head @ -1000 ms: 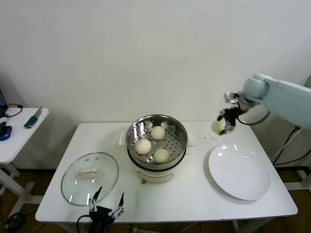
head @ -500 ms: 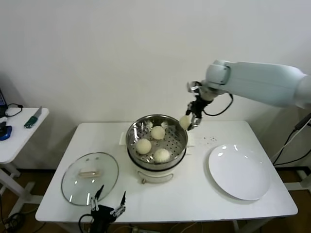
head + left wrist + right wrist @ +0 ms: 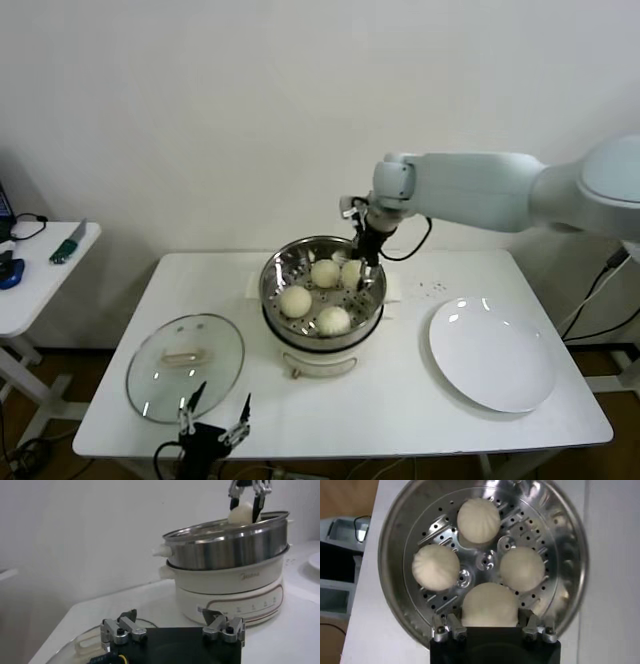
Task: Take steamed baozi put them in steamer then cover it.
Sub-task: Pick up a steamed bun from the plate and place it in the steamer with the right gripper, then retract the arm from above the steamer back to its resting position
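Observation:
The steamer [image 3: 270,292] stands mid-table on its white pot base, and three steamed baozi [image 3: 295,300] lie on its perforated floor [image 3: 485,560]. A fourth baozi [image 3: 489,605] hangs level with the rim of the basket at its far right side, with my right gripper [image 3: 360,268] shut on it, one finger pressed to each side. The cover [image 3: 185,365], a glass lid with a cream bar handle, lies flat on the table left of the steamer. My left gripper [image 3: 217,402] hangs open and idle at the table's front edge, just beside the cover.
An empty white plate [image 3: 492,355] lies on the table to the right of the steamer. A small white side table [image 3: 40,262] with a few tools stands off to the left. A white wall runs close behind the table.
My right arm has swung left from above the plate's far side, carrying the baozi, and brought it to the steamer. The left arm has stayed put.

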Action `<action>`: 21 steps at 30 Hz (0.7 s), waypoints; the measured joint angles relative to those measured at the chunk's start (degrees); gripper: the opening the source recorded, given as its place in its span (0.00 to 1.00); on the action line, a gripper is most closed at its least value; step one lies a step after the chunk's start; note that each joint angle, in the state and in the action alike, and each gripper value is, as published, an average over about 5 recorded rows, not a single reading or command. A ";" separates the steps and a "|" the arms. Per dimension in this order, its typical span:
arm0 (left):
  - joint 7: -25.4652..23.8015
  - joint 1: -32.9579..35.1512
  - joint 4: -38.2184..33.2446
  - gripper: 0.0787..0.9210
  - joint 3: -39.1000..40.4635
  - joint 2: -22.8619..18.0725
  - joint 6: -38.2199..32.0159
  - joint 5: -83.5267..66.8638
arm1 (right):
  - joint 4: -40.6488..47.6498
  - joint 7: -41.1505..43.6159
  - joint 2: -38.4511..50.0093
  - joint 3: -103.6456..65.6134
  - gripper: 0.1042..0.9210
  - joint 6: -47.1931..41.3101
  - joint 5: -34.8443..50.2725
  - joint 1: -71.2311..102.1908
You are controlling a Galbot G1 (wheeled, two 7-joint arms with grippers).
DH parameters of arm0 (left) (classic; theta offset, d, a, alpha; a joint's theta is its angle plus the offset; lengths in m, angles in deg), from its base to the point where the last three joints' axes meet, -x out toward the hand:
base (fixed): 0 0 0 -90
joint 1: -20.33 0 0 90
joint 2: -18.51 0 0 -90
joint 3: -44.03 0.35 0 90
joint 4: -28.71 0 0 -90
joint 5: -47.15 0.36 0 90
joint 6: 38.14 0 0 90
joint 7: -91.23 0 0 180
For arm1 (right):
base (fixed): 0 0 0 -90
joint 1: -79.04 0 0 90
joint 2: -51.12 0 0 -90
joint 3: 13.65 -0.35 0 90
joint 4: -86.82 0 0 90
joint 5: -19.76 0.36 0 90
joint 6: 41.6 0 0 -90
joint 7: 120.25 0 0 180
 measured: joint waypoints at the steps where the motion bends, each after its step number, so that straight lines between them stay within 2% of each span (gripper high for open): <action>1: 0.00 0.05 0.03 0.88 -0.09 0.04 -0.04 -0.12 | 0.15 -0.07 -0.20 0.12 0.74 -0.04 -0.18 0.39; 8: 0.01 -0.01 0.40 0.88 -0.43 0.31 -0.14 -0.65 | 1.30 -0.35 -1.19 0.53 0.76 -0.21 -1.69 2.24; 14: 0.01 -0.14 0.43 0.88 -0.61 0.61 -0.14 -0.87 | 1.50 -0.77 -1.24 0.19 0.86 -0.62 -2.61 2.87; 21: 0.01 0.04 0.48 0.88 -0.64 0.64 -0.16 -0.94 | 1.14 -0.70 -0.63 -0.84 0.88 -0.75 -2.76 2.78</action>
